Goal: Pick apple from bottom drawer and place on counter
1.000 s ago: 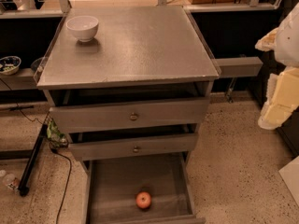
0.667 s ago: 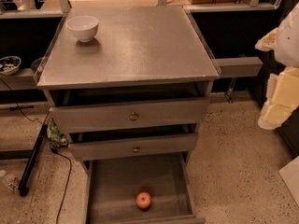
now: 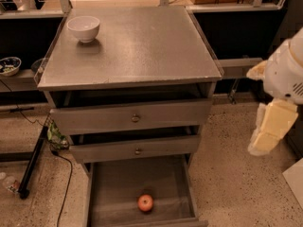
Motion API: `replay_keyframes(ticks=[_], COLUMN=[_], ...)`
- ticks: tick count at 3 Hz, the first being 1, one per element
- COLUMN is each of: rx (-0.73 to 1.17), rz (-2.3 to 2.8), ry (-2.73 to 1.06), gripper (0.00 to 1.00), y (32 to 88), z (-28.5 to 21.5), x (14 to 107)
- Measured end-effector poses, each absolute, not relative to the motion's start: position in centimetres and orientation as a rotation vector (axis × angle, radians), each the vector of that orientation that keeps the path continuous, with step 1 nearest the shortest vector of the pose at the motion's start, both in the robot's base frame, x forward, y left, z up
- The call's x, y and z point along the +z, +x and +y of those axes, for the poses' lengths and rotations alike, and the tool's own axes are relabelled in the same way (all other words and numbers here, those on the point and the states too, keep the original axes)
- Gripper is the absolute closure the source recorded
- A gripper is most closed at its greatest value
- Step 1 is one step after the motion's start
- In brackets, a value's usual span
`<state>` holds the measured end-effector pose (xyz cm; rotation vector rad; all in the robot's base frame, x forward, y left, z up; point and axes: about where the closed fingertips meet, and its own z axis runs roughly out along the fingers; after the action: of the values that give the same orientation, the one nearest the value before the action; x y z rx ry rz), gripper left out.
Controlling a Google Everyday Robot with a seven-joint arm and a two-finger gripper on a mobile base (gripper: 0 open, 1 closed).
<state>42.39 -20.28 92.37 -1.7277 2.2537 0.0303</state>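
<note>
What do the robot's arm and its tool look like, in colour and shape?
The arm, at the right edge of the view, is a smooth, rounded white shell with a small patch of dark vent slits. Just below it, also at the right side, is the tool: blocky, pale cream-yellow segments with flat faces. No cables or markings show on either.
</note>
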Motion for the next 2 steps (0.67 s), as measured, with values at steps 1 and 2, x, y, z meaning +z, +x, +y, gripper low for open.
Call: replay_keyframes(ticks=[1,2], rx=[0.133,0.211], rz=[2.275,2.296], ry=[-1.738,-1.767], gripper=[0.0,0.0], y=[41.6,41.2], z=[-19.4,-18.1], x=[87.9,83.5])
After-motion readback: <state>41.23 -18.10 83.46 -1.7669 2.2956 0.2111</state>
